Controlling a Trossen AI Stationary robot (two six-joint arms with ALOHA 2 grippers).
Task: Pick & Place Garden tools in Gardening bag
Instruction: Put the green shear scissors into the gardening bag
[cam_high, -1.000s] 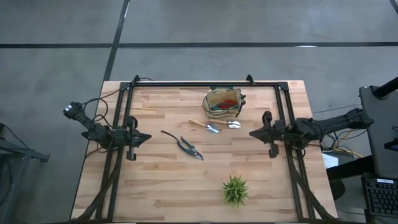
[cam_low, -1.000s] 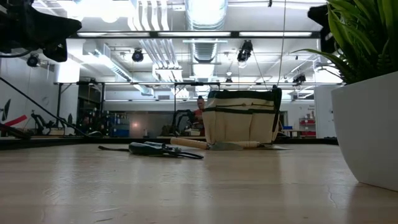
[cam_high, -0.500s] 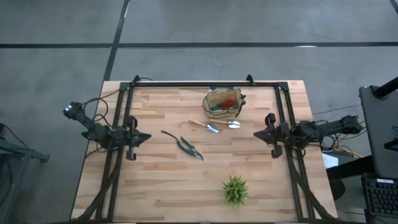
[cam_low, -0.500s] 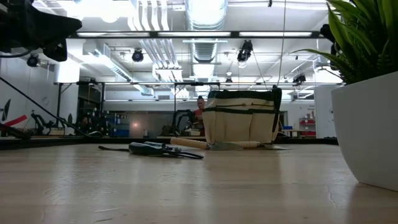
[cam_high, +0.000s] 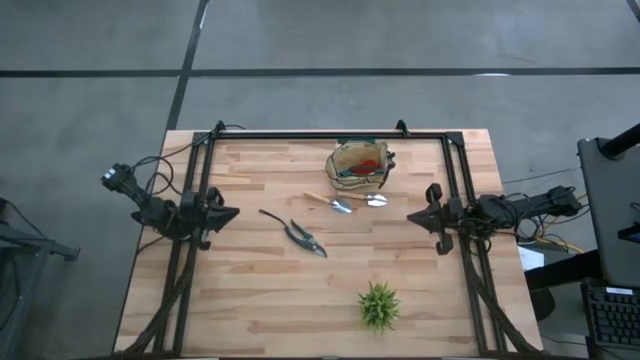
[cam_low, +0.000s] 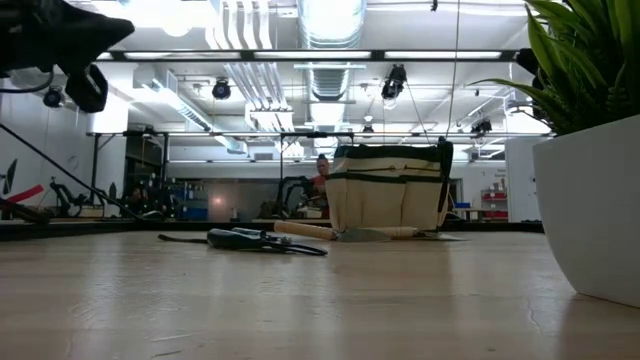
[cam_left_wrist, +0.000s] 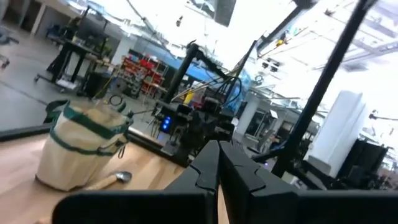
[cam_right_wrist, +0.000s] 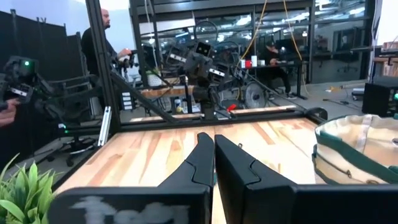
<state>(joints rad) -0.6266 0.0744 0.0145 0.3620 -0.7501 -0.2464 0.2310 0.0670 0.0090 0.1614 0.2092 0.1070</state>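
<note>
The tan gardening bag (cam_high: 358, 166) with green trim stands at the far middle of the table, with a red item (cam_high: 370, 158) showing inside it. The bag also shows in the low view (cam_low: 390, 190). The wooden-handled trowel (cam_high: 327, 201) and a small silvery tool (cam_high: 376, 200) lie flat just in front of the bag. The dark-handled pruning shears (cam_high: 296, 233) lie flat mid-table. My left gripper (cam_high: 234, 212) is shut and empty at the left side, above the table. My right gripper (cam_high: 411, 215) is shut and empty at the right side.
A spiky green plant in a white pot (cam_high: 379, 306) stands near the front edge, right of the middle, and looms large in the low view (cam_low: 590, 200). A black frame (cam_high: 330, 134) runs along the far edge and both sides. A person stands beyond the table (cam_right_wrist: 99, 43).
My right gripper has drawn back a little toward the table's right edge as its arm folded. My left gripper has turned about its own axis and shifted slightly toward the far edge. The tools and the bag have kept still.
</note>
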